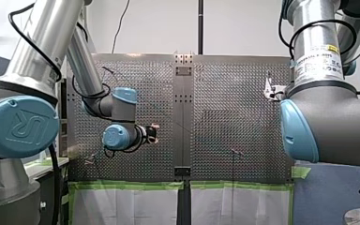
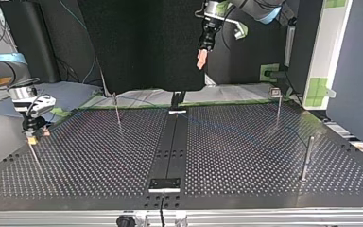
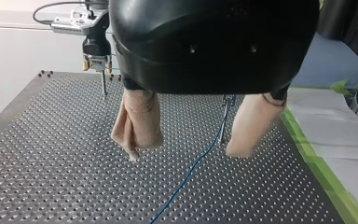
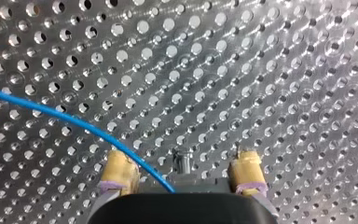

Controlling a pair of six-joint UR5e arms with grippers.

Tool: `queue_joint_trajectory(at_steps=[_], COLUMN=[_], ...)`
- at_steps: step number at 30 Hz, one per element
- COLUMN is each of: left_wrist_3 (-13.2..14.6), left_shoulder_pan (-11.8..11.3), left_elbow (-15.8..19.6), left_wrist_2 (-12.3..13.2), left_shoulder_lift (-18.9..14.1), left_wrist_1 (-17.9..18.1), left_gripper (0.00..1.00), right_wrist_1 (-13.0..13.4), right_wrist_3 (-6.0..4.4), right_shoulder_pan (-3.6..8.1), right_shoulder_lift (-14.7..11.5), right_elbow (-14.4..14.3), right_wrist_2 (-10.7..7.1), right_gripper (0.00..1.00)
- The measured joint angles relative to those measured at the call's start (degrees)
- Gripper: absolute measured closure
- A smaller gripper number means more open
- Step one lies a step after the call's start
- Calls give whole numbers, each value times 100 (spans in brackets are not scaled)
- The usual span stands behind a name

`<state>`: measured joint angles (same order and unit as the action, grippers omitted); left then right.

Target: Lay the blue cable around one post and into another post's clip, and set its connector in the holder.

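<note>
My right gripper (image 4: pixel 182 158) sits low over the perforated tabletop (image 4: pixel 270 70). Its yellow-padded fingers (image 4: pixel 119 169) are apart, and the blue cable (image 4: pixel 70 119) runs loose between them, close by one pad but not pinched. From across the table it stands above a thin post (image 2: pixel 34 153) at the view's left edge. My left gripper (image 3: pixel 184 154) hangs high with its beige fingers (image 3: pixel 137 123) wide and empty. Below it the cable trails away from another post (image 3: pixel 223 116). The likely job now is taking hold of the cable. That calls for centring it between the pads before closing and gripping lightly enough that it can slide. The gripper should stay low so the line keeps its run at the far post.
</note>
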<state>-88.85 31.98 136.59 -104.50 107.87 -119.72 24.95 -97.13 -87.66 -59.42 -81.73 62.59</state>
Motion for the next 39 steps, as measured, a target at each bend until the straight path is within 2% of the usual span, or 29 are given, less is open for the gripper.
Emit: queue_joint_trajectory(at_steps=[6,22,39], left_wrist_3=[0,3,26], left_shoulder_pan=[-3,-14,-69], left_elbow=[-1,-1,1], left_wrist_2=[4,3,19], left_shoulder_lift=[0,0,0], left_wrist_1=[0,0,0], left_gripper=[0,0,0], right_wrist_1=[13,5,-6], right_wrist_3=[0,17,23], right_shoulder_pan=[-6,-42,-28], right_shoulder_lift=[2,3,1], right_elbow=[-1,1,1], right_wrist_2=[-92,-192,-192], right_gripper=[0,0,0])
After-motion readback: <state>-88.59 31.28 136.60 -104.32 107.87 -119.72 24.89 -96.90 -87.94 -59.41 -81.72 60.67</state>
